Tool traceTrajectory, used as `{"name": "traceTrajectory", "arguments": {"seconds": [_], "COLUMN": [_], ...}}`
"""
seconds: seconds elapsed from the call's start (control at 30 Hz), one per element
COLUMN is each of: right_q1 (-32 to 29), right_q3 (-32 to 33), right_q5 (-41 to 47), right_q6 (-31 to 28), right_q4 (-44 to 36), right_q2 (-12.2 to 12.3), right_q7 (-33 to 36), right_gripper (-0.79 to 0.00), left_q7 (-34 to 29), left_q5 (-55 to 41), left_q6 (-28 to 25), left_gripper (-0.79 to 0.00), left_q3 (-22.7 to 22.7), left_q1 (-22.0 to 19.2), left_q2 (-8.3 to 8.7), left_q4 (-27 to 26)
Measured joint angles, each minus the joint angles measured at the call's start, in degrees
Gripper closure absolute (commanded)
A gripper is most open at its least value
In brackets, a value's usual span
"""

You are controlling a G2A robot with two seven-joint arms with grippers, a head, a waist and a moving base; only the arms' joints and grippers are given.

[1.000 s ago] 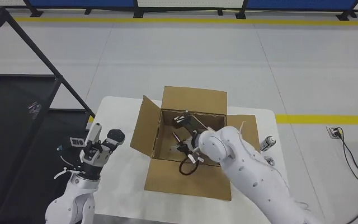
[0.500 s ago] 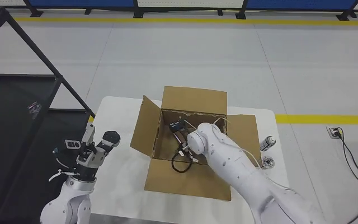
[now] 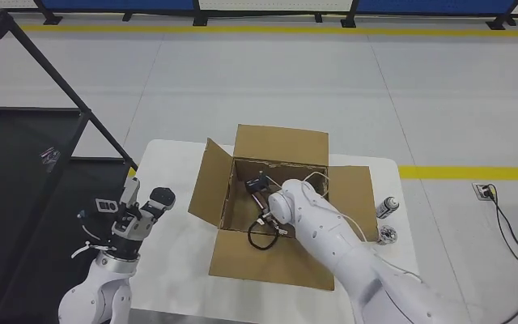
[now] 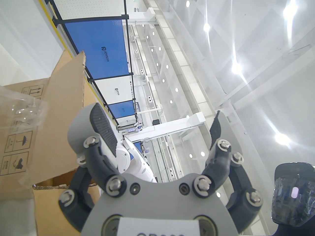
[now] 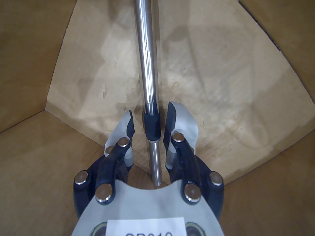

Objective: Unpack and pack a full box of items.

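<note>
Box (image 3: 282, 142): open cardboard, four flaps folded out, sitting mid-tabletop (image 3: 174, 166).

Right gripper (image 5: 151, 114): down inside the box, its arm entering from about 5 o'clock in the top view. Jaws closing, one on each side of a metal rod (image 5: 145, 50), level with the rod's black band. A gap shows on both sides and no contact is seen. The rod is bright steel and straight. It runs from under the palm across the pale box floor (image 5: 221, 74) towards the far wall. Whether it lies flat or leans, I cannot tell. It throws a faint shadow on the floor just beside it.

Left gripper (image 3: 132, 194): outside the box, at 9 o'clock of it, near the tabletop's edge and well apart from the cardboard. It points upward. In its wrist view the jaws are spread wide, with nothing between them and the ceiling lights beyond. That view also shows the box's outer wall and a flap edge, and a crumpled clear plastic bag (image 4: 22, 104) in front of the cardboard. What the bag rests on I cannot tell.

Can (image 3: 387, 206): on the tabletop at 3 o'clock of the box, just beside the right-hand flap.

Small shiny item (image 3: 389, 235): at 4 o'clock of the box, near the can and apart from it. Too small to identify.
</note>
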Motion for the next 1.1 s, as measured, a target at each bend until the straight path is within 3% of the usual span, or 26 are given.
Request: {"name": "traceTrajectory", "arguments": {"seconds": [0.17, 0.27, 0.33, 0.43, 0.87, 1.1], "right_q1": [0.28, 0.25, 0.36, 0.64, 3.60, 5.11], "right_q3": [-0.59, -0.80, -0.69, -0.32, 1.93, 3.36], "right_q5": [-1.52, -2.19, -2.19, -1.90, -0.86, -0.58], "right_q6": [0.95, 1.54, 1.43, 1.04, -2.52, -10.11], "right_q4": [2.32, 3.41, 4.20, 5.23, 7.15, 5.93], "right_q2": [-1.15, -1.77, -2.12, -2.49, -2.50, -0.99], "right_q7": [-0.51, -0.98, -1.26, -1.89, -3.55, -1.41], "right_gripper": [-0.317, -0.277, -0.129, 0.000, 0.000, 0.000], "left_q7": [0.10, 0.27, 0.39, 0.48, 0.75, 1.05], "left_q5": [-0.21, -0.25, -0.22, -0.12, 0.09, 0.50], "left_q6": [-0.28, -0.40, -0.46, -0.60, -0.71, -0.64], "left_gripper": [-0.785, -0.785, -0.785, -0.785, -0.785, -0.785], "left_q3": [0.12, 0.14, 0.17, 0.20, 0.58, 1.16], "left_q1": [0.01, 0.03, 0.09, 0.14, 0.08, -0.23], "left_q2": [0.15, 0.25, 0.31, 0.40, 0.78, 0.95], "left_q4": [0.03, 0.10, 0.10, 0.10, -0.14, -0.27]}}
